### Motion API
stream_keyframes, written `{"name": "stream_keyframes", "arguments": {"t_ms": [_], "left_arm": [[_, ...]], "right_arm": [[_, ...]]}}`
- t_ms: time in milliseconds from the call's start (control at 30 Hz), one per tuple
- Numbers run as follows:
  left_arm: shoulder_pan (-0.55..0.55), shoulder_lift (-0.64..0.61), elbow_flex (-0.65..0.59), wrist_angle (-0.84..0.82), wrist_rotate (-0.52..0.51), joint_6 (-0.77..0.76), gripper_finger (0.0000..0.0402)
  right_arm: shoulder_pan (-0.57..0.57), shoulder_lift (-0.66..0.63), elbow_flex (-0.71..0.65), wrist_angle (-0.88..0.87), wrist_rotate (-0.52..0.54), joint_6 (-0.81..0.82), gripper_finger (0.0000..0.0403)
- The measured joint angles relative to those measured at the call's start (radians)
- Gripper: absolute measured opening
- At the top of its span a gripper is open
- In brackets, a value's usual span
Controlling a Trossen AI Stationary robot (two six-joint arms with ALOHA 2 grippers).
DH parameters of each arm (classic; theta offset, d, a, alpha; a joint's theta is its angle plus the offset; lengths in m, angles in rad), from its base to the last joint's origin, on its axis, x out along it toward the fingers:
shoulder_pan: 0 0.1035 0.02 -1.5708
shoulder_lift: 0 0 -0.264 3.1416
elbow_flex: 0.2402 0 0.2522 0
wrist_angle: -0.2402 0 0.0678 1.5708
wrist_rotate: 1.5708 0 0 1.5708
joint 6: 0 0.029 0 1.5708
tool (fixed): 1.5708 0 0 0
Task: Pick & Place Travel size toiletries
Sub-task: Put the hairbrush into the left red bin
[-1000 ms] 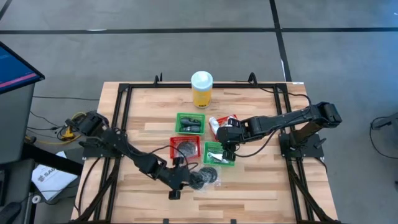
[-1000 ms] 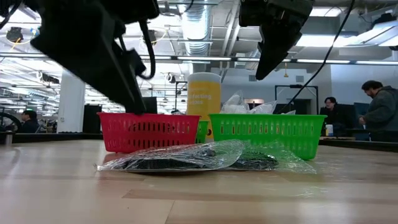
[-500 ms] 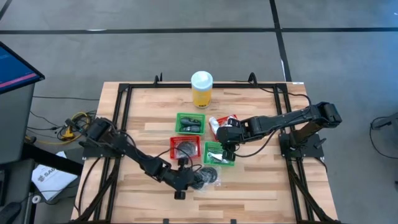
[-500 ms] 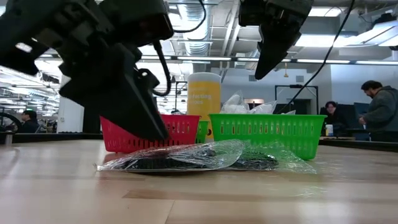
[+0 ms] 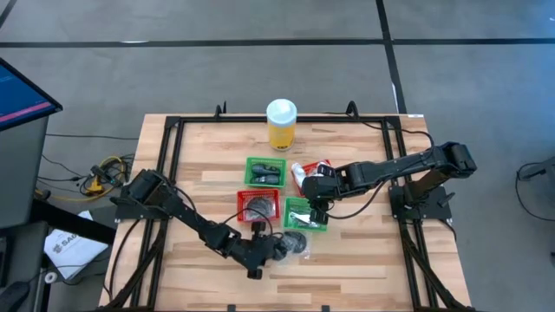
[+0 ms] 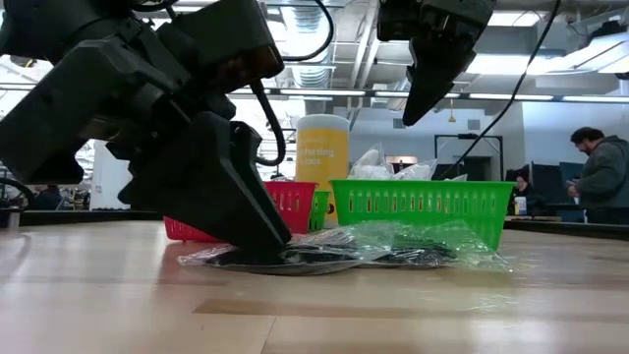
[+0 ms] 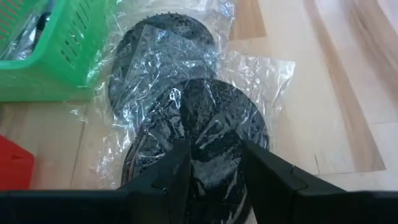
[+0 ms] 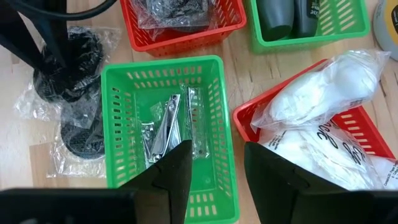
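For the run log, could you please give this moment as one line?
left gripper: open, down on bagged black disc | right gripper: open, above green basket | phase: grasping

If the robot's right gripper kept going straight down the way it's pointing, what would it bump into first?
Probably the silvery nail clippers lying in the green basket. The right gripper hangs above that basket with its jaws apart, pointing down into it, though how high it hangs is hard to judge.

Bare wooden bench (image 5: 364, 260) lies open beside the bagged black discs (image 5: 293, 245); green mesh basket (image 5: 305, 214) blocks behind.
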State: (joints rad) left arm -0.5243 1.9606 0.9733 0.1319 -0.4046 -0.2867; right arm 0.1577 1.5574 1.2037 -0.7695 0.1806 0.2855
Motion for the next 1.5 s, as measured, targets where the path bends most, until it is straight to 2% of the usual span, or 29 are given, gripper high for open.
{"name": "stream_keyframes", "arguments": {"t_ms": [100, 267, 333, 600, 1133, 1500], "left_arm": [[0.000, 0.001, 0.000, -0.001, -0.007, -0.001, 0.0112], [-0.005, 0.003, -0.002, -0.006, -0.030, -0.001, 0.0025], [-0.008, 0.003, -0.002, -0.005, -0.031, -0.006, 0.0009], [-0.022, -0.037, -0.007, -0.003, -0.010, -0.001, 0.0000], [-0.045, -0.201, -0.005, -0.003, -0.042, 0.019, 0.0000], [-0.036, -0.302, -0.005, -0.178, -0.128, -0.020, 0.0000]], "right_arm": [[0.000, 0.000, 0.000, 0.000, 0.000, 0.000, 0.0136], [0.000, 0.000, 0.000, 0.001, 0.000, -0.005, 0.0136], [0.000, 0.000, 0.000, 0.001, 0.001, -0.005, 0.0136], [-0.001, 0.000, 0.000, 0.008, 0.002, -0.008, 0.0136], [-0.001, 0.000, 0.000, 0.011, 0.004, -0.008, 0.0136], [-0.001, 0.000, 0.000, 0.011, 0.003, -0.008, 0.0136]]}}
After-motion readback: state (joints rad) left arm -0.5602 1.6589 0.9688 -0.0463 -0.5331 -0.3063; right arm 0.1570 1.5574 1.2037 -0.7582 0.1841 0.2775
